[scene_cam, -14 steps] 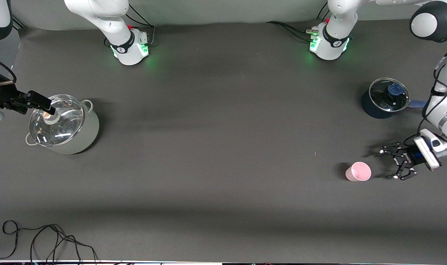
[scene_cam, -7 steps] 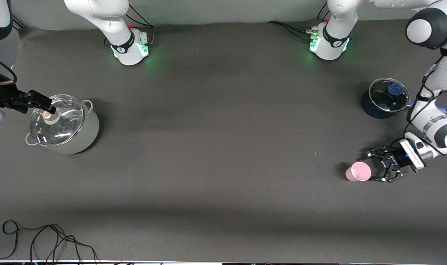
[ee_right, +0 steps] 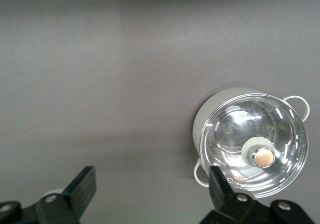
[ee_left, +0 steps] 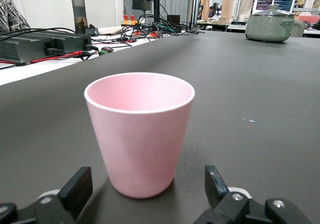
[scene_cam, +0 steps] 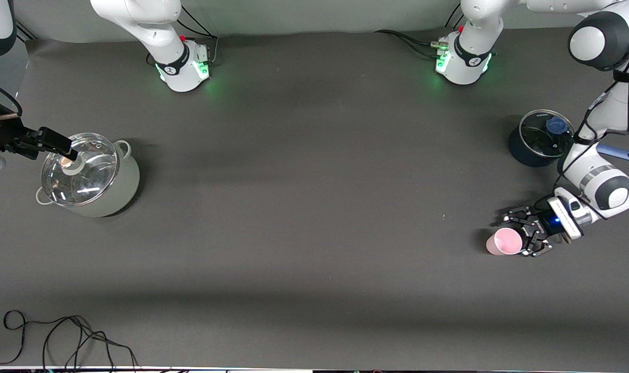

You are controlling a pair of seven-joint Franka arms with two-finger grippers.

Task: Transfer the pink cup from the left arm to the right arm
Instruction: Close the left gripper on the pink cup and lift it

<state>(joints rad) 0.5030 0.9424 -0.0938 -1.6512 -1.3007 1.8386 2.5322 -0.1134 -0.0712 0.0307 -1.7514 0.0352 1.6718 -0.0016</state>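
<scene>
Two arms show in the front view. The left gripper (scene_cam: 522, 234) sits low at the lower right of the frame, its fingers spread wide on either side of the upright pink cup (scene_cam: 503, 242) without closing on it. The cup stands on the dark table (scene_cam: 304, 207), with bare table all around toward the frame's centre and lower edge. A dark blue pot (scene_cam: 538, 138) with a glass lid stands above the cup in the frame, well apart. At the frame's left edge the right gripper (scene_cam: 60, 147) hangs open over the grey pot (scene_cam: 89, 173), waiting.

From the left wrist view, the cup (ee_left: 139, 131) stands between the open fingers (ee_left: 76, 190), its rim whole, with gaps on both sides.

From the right wrist view, open fingers (ee_right: 82, 186) frame the grey pot (ee_right: 250, 141) with its glass lid and bare table.
</scene>
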